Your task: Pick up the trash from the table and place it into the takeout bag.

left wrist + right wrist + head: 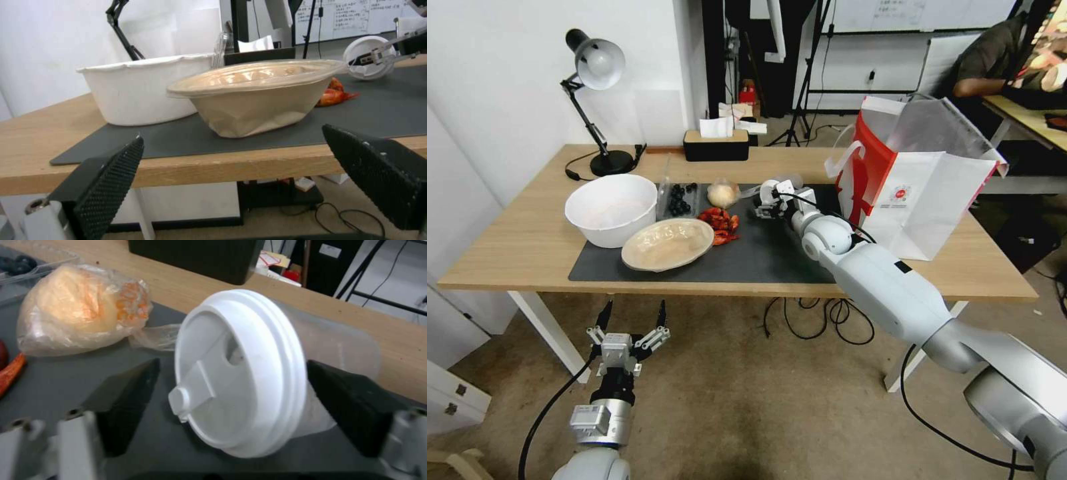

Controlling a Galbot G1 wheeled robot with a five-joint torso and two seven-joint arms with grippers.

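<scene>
Now my right gripper (231, 396) straddles the clear white-lidded plastic cup (249, 373), lying on the dark mat (760, 253) (beside the wrapped yellowish lump (75, 313)), fingers spread, not yet closed. My left gripper (630, 327) hangs open below the table (514, 247) edge.

Right pincer (768, 198) extended, spread; left pincer (632, 325) low, spread.

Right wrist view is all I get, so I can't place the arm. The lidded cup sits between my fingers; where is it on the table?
Observer: The cup lies on its side on the mat, left of the bag.
Operator: Is the bag open?
Observer: Yes, its mouth gapes upward.
Operator: And the left gripper?
Observer: The left gripper hangs open below the table edge, facing the beige bowl.
</scene>
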